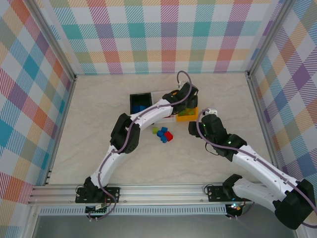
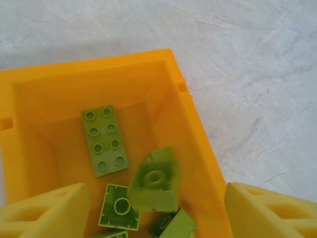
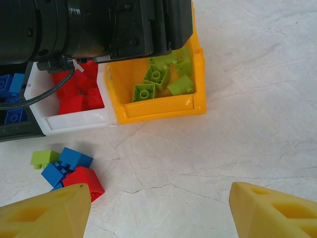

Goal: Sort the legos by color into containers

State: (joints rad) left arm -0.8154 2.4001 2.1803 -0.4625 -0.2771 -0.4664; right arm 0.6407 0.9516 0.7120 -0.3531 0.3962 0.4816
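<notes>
The tabletop (image 1: 99,158) is seen beneath the left tool (image 2: 157,210) and right tool (image 3: 158,208), both parted and empty. The orange bin (image 2: 99,62) is placed directly under the left tool, the white bin (image 3: 74,123) and black bin (image 1: 132,104) leftward. Lime legos (image 2: 105,141) are seen below it, loose legos (image 3: 74,171) ahead-left of the right tool.

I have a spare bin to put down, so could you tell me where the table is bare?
Bare table lies right of the orange bin and between the loose bricks and the arm bases. It is crowded around the bins, under the left arm.
</notes>
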